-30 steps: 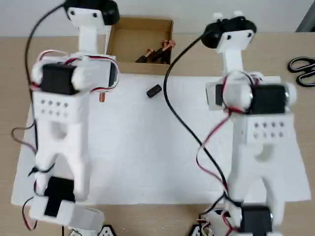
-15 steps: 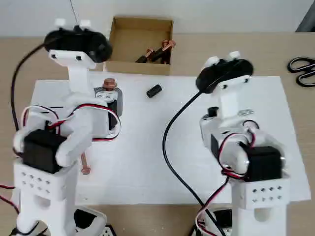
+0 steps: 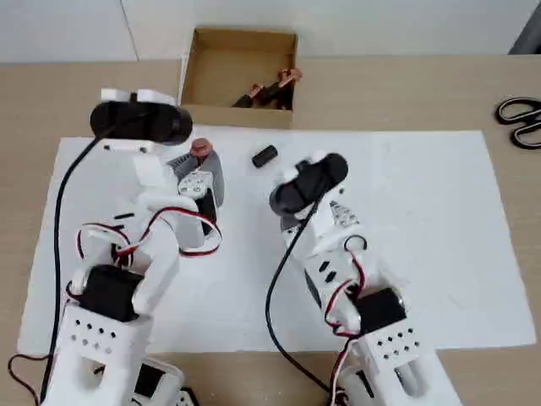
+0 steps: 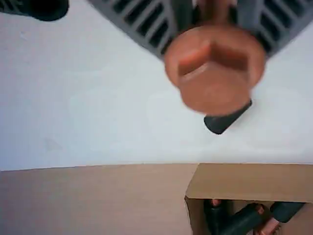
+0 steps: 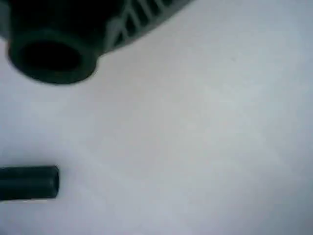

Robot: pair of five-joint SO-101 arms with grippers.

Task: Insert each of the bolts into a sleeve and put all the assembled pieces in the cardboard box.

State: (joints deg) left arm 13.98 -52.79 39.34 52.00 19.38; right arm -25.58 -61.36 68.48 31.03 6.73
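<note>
The left gripper (image 3: 201, 162) is clenched on a copper bolt (image 3: 200, 149), whose hexagonal head (image 4: 215, 68) is seen end-on between the grey ribbed jaws, pointed up toward the wrist camera. Just right of that bolt, a loose sleeve (image 3: 265, 156) is lying on the white sheet (image 3: 439, 220), a little nearer than the cardboard box (image 3: 196, 76). Over to the right gripper (image 5: 93, 34): a held sleeve (image 5: 51, 58) is gripped against its ribbed jaw, the open bore turned to the wrist camera, and the loose sleeve is caught again flat on the sheet beyond it. In the high view this arm is angled in from the near right toward the middle of the sheet. Inside the box, at its right end, several assembled pieces (image 3: 270, 91) are piled together. Scissors (image 3: 520, 118) are parked on the bare table at the far right, well apart from the sheet's action.
</note>
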